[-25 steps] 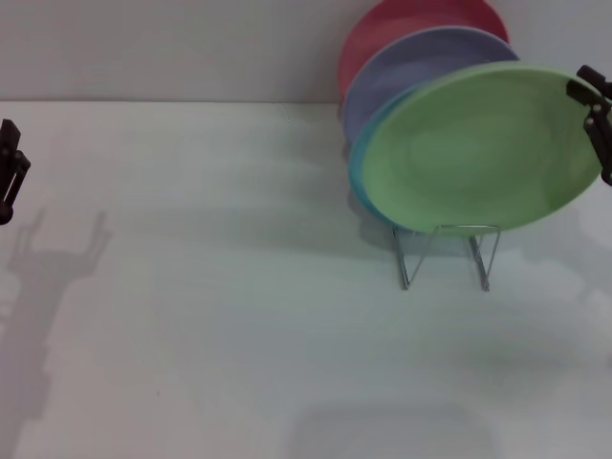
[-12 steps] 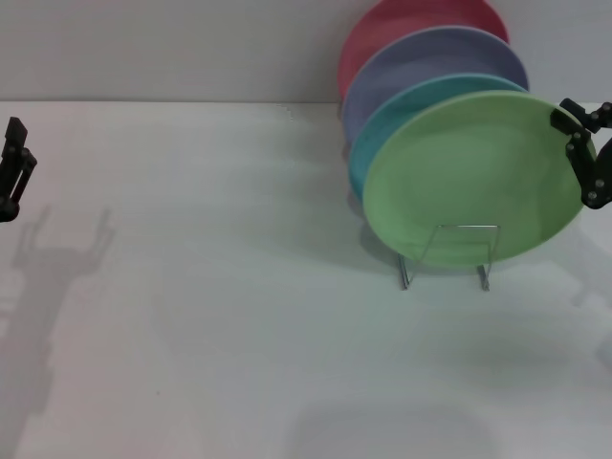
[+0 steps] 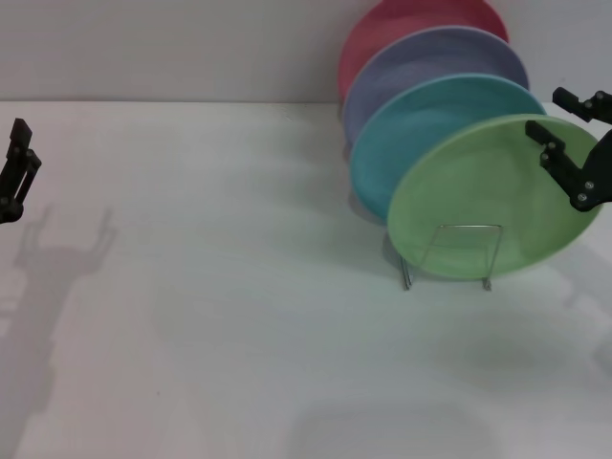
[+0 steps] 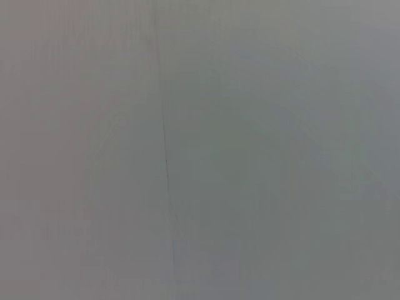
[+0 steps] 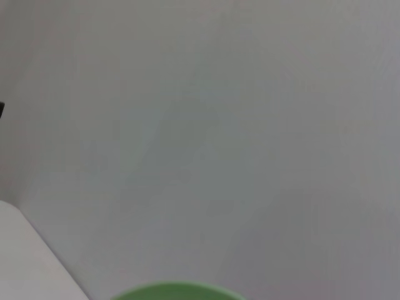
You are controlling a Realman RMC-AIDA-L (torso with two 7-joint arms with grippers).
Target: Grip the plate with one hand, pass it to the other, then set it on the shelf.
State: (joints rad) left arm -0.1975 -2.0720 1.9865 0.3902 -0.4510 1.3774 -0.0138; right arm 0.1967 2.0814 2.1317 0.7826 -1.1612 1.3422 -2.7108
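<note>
Item: round shallow light green plastic plate (image 3: 483, 201), stiff, likely light and slick, leaning in thin silver wire rack (image 3: 449, 253)
Hold: right black pincer (image 3: 566, 143) spread open at far-right rim; rim suits
Left pincer (image 3: 17, 172): far left, open

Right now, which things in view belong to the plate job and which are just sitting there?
In the job:
- green plate, resting in the wire rack
- wire rack
- right gripper, jaws open around the plate's rim
- left gripper, parked at the table's far left

Just there:
- turquoise plate
- lavender plate
- red plate
- table
</note>
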